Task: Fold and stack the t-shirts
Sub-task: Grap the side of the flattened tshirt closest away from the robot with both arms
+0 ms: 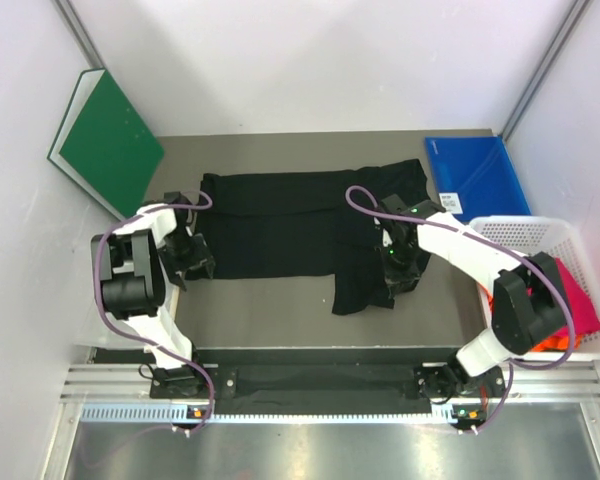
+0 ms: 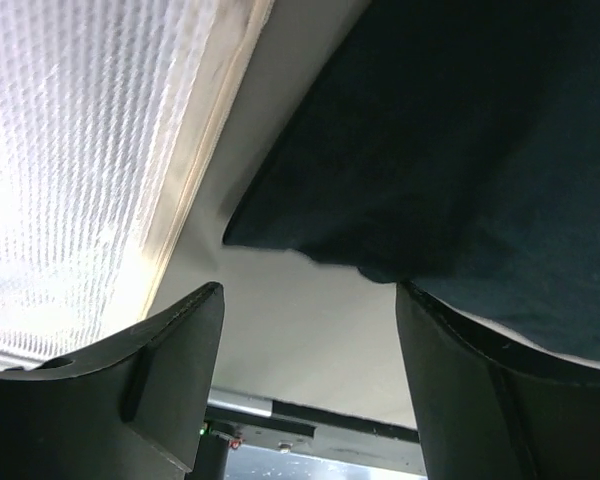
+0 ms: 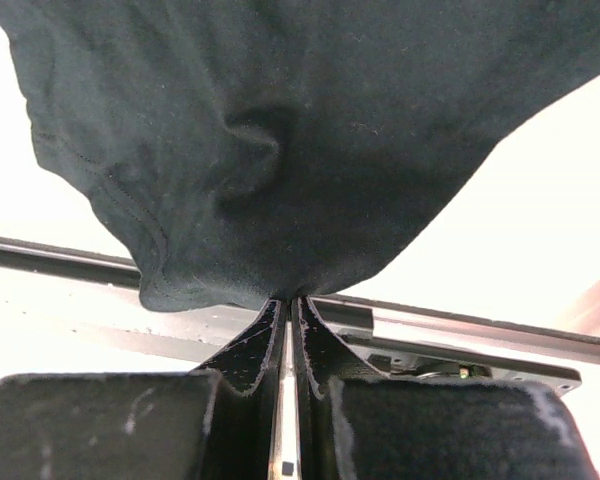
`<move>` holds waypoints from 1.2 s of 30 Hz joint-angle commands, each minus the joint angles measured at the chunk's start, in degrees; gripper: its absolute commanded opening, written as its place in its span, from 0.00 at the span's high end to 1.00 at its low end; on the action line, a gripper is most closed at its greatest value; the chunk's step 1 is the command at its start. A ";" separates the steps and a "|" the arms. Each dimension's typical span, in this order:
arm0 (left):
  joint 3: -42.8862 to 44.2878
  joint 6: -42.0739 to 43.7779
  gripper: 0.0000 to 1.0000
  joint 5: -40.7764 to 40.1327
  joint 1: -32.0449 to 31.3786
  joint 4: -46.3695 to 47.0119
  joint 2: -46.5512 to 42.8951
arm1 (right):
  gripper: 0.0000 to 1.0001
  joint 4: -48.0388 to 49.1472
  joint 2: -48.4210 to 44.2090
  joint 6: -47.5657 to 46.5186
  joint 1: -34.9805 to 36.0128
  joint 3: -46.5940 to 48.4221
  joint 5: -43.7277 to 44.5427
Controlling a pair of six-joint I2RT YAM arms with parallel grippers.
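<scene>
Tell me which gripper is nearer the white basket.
Right. The right gripper, shut on the black t-shirt, sits near the basket; the left gripper, open, is at the shirt's opposite edge.

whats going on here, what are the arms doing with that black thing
Two robot arms are working on a black t-shirt spread on the table. The right gripper is shut, pinching cloth near the shirt's right end. The left gripper is open at the shirt's left edge, holding nothing. A pink shirt and an orange shirt lie in the white basket on the right.
</scene>
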 commanded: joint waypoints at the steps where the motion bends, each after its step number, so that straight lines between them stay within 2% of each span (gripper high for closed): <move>1: -1.21 -1.09 0.26 0.59 0.33 4.89 1.99 | 1.00 -0.06 -4.05 -1.65 -0.44 0.06 0.20; 11: 4.14 -4.61 0.37 0.94 0.25 8.49 6.03 | 1.00 -0.50 -4.49 -2.88 -0.71 1.03 0.29; 14: 4.77 -5.22 0.47 1.47 0.25 10.25 7.88 | 1.00 -1.20 -4.14 -3.67 -0.97 1.90 0.90; 18: 4.33 -6.72 0.80 2.26 0.16 13.06 8.59 | 1.00 -1.38 -3.52 -4.11 -1.50 2.43 1.26; 19: 4.42 -6.72 0.97 2.26 0.16 13.06 8.42 | 1.00 -1.72 -3.43 -4.20 -1.59 2.61 1.26; 20: 4.59 -6.72 1.00 2.26 0.07 12.28 7.81 | 1.00 -1.99 -3.43 -4.37 -1.59 3.22 1.34; 29: 6.70 -5.40 1.00 -0.90 -0.11 4.90 -4.94 | 1.00 -5.15 -3.08 -6.92 -2.46 9.89 2.22; 33: 11.44 -5.67 1.00 -2.83 -0.11 3.14 -4.95 | 1.00 -5.59 -1.42 -8.15 -4.13 13.94 3.89; 36: 15.92 -5.23 1.00 -2.93 -0.11 2.43 -1.62 | 1.00 -4.98 0.25 -9.38 -6.15 16.67 4.24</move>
